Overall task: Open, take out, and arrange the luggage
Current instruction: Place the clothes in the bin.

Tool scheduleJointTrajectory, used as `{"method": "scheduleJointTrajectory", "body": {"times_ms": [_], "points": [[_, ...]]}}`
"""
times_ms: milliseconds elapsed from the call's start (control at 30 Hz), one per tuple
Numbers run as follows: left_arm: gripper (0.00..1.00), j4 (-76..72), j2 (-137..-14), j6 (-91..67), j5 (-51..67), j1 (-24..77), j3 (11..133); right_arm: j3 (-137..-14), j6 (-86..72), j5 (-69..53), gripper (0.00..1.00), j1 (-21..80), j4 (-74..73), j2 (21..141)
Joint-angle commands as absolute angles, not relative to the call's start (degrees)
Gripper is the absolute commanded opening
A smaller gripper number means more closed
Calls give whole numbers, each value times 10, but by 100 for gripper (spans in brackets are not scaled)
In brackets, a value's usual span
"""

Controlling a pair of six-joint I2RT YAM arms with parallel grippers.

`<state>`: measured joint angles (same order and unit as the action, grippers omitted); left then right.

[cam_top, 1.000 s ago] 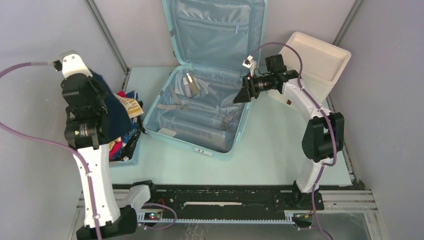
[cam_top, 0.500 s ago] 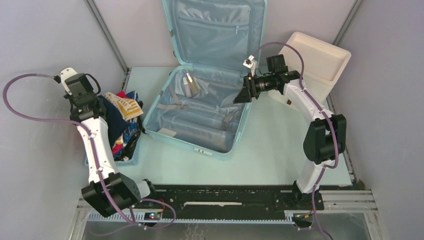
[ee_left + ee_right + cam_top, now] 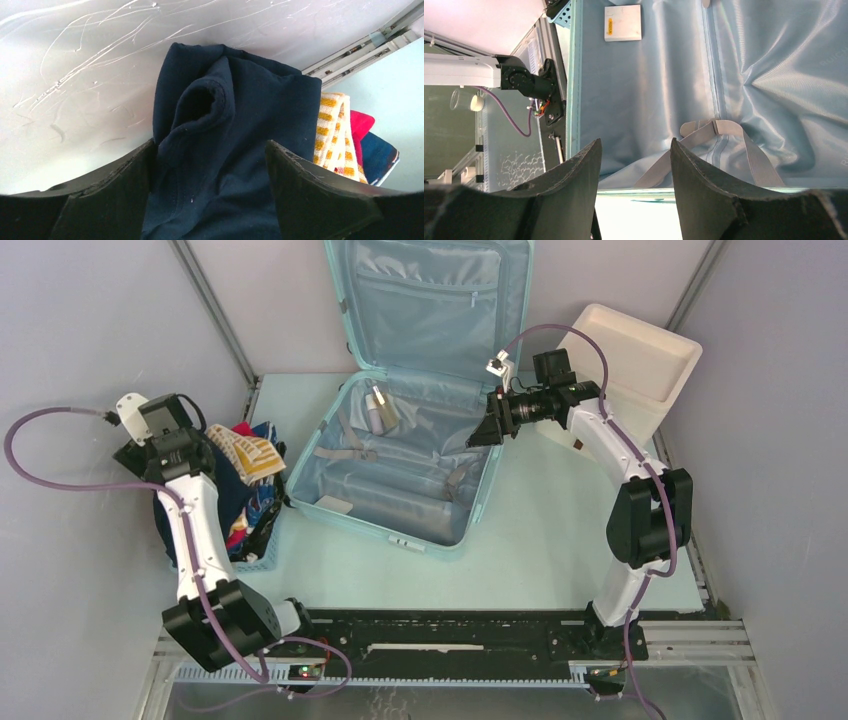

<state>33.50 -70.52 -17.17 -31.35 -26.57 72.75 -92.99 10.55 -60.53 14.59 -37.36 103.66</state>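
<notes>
Hovering over navy garment [image 3: 220, 95], left claw [image 3: 209, 150] gapes; right claw [image 3: 635, 147] (by luggage [image 3: 649, 85] rim) spread, empty.

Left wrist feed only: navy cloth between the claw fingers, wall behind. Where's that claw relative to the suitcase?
Observer: Left claw is over the blue basket, left of the open luggage.
Operator: Anything in the luggage?
Observer: A small bottle-like item near the hinge, and a white card near the front edge.
Operator: Right arm?
Observer: Right claw hovers at the luggage's right rim, open, nothing between its fingers.
</notes>
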Motion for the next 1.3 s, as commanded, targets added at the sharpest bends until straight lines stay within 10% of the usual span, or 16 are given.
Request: {"method": "scheduleJointTrajectory", "body": {"times_ms": [0,433,767,1133,1267], "points": [[84,346,-662,-193,-320,-270,740,-926,102,-614,61,145,-361,1008],[97,319,-531,-126,-117,-270,678,-899,131,-615,62,145,-369,988],[91,279,-696,-186,-55,-270,705,-872,137,-621,62,132,-360,972],[62,280,-809,-212,-53,-270,734,-861,135,-624,63,120,-352,969],[28,274,-799,-211,-16,-270,733,-860,135,-625,63,117,-351,970]]}}
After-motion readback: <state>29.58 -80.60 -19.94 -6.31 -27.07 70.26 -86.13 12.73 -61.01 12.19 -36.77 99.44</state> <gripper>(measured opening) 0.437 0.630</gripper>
